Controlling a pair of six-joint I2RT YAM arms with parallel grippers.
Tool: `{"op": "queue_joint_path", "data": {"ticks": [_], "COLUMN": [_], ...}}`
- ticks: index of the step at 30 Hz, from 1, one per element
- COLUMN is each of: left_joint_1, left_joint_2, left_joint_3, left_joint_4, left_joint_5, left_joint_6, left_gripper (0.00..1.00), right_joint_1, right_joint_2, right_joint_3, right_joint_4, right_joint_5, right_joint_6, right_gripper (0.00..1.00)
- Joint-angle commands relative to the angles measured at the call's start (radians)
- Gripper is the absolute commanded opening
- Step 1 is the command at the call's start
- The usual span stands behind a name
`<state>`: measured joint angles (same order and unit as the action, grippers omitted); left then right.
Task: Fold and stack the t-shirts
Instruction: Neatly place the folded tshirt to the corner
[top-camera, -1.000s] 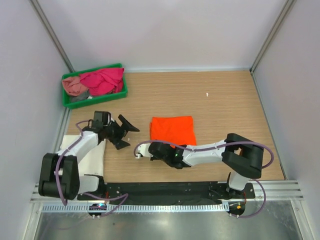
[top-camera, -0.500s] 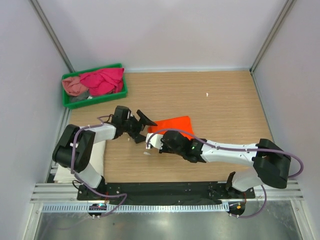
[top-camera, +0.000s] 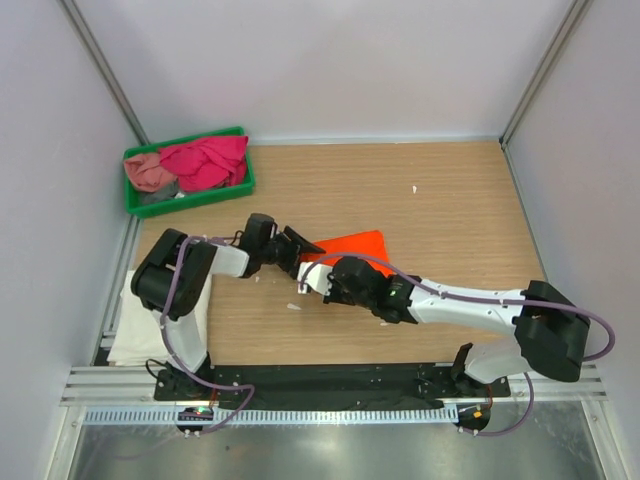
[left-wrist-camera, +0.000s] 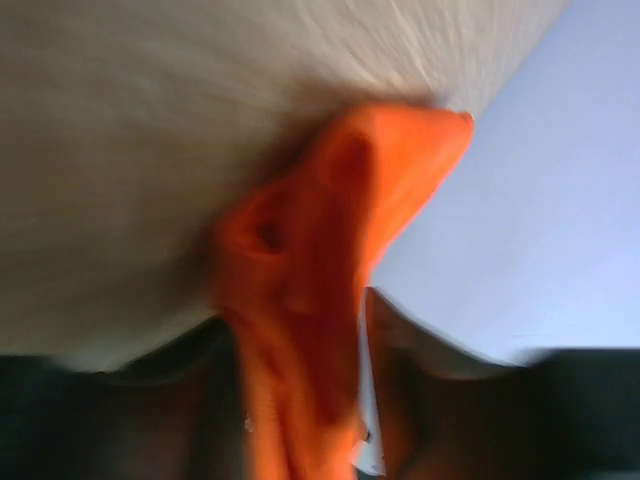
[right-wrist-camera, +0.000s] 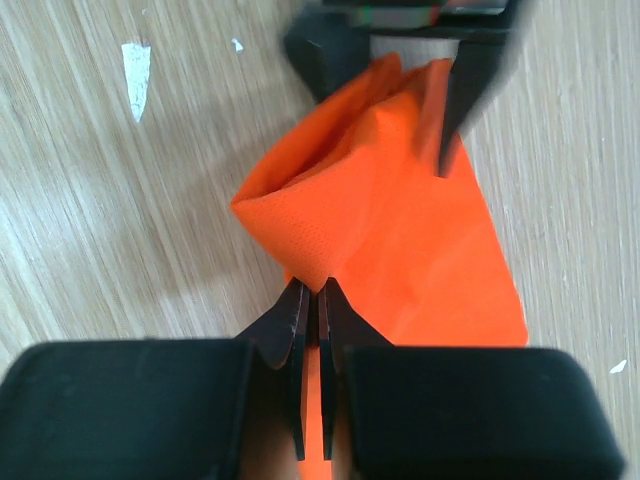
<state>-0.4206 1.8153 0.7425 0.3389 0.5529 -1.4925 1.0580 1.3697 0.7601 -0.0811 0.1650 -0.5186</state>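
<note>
Orange t-shirt (right-wrist-camera: 400, 230) edge held up off the worktop (right-wrist-camera: 90, 200): right claw (right-wrist-camera: 318, 300) clenched on it, left claw (left-wrist-camera: 300, 340) straddling it (whether gripping, cannot tell).

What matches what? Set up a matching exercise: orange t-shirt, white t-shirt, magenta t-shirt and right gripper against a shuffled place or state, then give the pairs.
Things:
1. orange t-shirt
2. white t-shirt
3. magenta t-shirt
4. right gripper

Place or state:
A. in the green tray
B. flat at the near-left edge of the table
C. shut on an orange corner
D. mid-table, one end pulled up off the wood

Pairs: 1-D, 2-B, 3-A, 4-C
</note>
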Motion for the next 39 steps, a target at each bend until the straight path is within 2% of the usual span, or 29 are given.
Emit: {"op": "queue_joint_path", "data": {"ticks": [1,2,3,7,8,10,13,18,19,20,24,28,31,35,39], "left_joint_1": [-0.001,-0.001,-0.001,-0.001,-0.001,-0.001,-0.001,0.009,0.016,0.034,0.109,0.196,0.246,0.357,0.416], "left_joint_2": [0.091,0.105,0.116,0.026,-0.003,-0.108,-0.248,-0.416,-0.463,-0.487,-0.557,-0.611,-0.659,-0.68,-0.648], "left_joint_3": [0.023,0.026,0.024,0.017,0.018,0.023,0.023,0.012,0.009,0.006,0.024,0.049,0.069,0.098,0.207], "left_joint_4": [0.15,0.21,0.228,0.152,0.056,-0.035,-0.181,-0.384,-0.444,-0.466,-0.596,-0.701,-0.764,-0.831,-0.917], "left_joint_5": [-0.01,-0.008,-0.01,-0.082,-0.106,-0.195,-0.296,-0.52,-0.547,-0.606,-0.68,-0.763,-0.817,-0.847,-0.9], "left_joint_6": [-0.028,-0.035,-0.031,0.082,0.116,0.228,0.336,0.388,0.388,0.385,0.374,0.379,0.377,0.388,0.432], "left_gripper": [0.4,0.11,0.0,0.0,0.0,0.0,0.0,0.0,0.0,0.0,0.0,0.0,0.0,0.0,0.0], "right_joint_1": [-0.004,-0.004,-0.004,-0.006,-0.006,-0.006,-0.006,-0.004,-0.006,-0.006,-0.004,-0.006,-0.006,-0.006,-0.004], "right_joint_2": [-0.066,-0.072,-0.089,-0.173,-0.196,-0.24,-0.311,-0.388,-0.392,-0.396,-0.409,-0.426,-0.455,-0.469,-0.469], "right_joint_3": [0.018,0.019,0.019,-0.001,-0.004,0.007,0.059,0.143,0.157,0.169,0.208,0.205,0.157,0.122,0.136], "right_joint_4": [0.021,0.011,-0.009,-0.049,-0.077,-0.124,-0.253,-0.385,-0.397,-0.422,-0.453,-0.468,-0.431,-0.399,-0.427], "right_joint_5": [-0.004,0.004,0.011,0.12,0.19,0.24,0.306,0.39,0.405,0.406,0.349,0.26,0.234,0.211,0.214], "right_joint_6": [0.04,0.052,0.064,0.188,0.257,0.334,0.455,0.541,0.552,0.551,0.557,0.687,0.723,0.71,0.678], "right_gripper": [0.03,0.05,0.18,0.62,0.67,0.73,0.75,0.76,0.85,1.0,1.0,1.0,1.0,1.0,1.0]}}
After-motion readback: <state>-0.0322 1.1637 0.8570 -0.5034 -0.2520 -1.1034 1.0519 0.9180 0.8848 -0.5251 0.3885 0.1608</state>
